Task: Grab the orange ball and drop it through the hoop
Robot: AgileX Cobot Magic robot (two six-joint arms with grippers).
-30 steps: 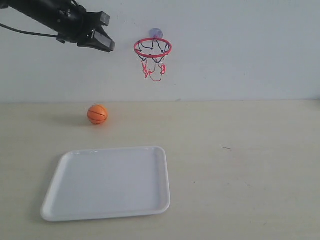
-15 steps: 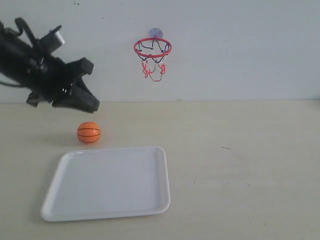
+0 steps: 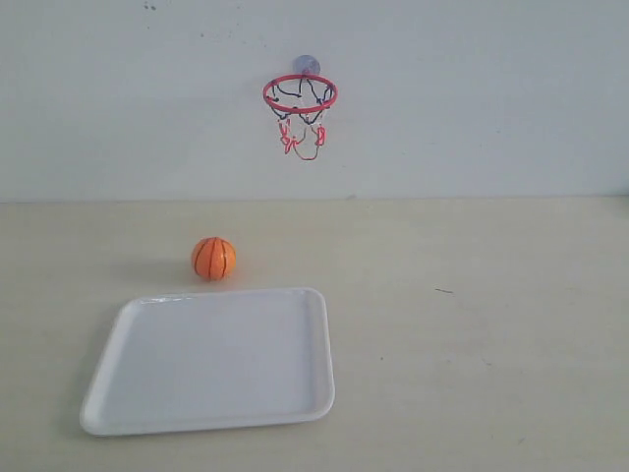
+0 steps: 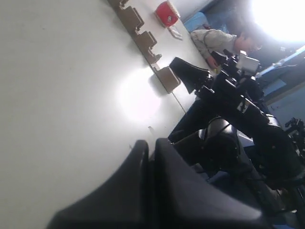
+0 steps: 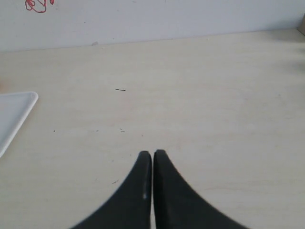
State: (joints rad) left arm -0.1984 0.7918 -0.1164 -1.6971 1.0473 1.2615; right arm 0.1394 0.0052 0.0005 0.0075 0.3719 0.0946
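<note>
Orange mini basketball rests on the beige table just beyond the far rim of the white plastic tray; left gripper and right gripper both pinched closed.

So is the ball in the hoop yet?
Not that I can see. Done: nothing shows as done; the orange ball sits on the table by the white tray, away from the hoop. In hand: nothing; the left gripper and right gripper have empty, shut jaws. Still to do: grab it, lift it, drop it through.
</note>
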